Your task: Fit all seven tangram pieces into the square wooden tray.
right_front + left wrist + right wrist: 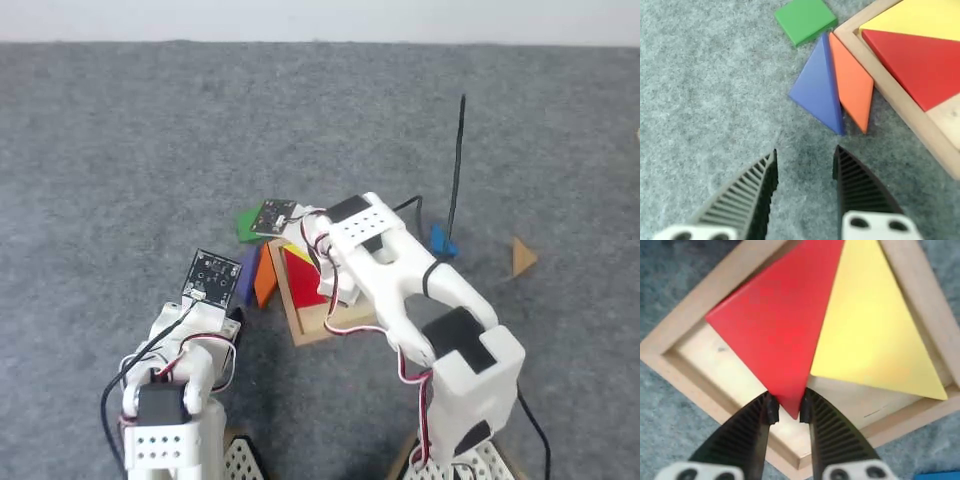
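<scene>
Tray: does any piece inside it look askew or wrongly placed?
Yes, the red triangle. Its tip runs past the yellow triangle's corner onto bare tray floor, between the right gripper's fingers, so the two edges do not match.

No text, label, number or sign readable. Plain surfaces: red triangle [775,335], yellow triangle [870,335], wooden tray [695,310]. 2 dark circuit boards [213,277] on arm wrists: any print too small to tell.

Robotics lab, grey felt table [120,150], white wall [300,20]
</scene>
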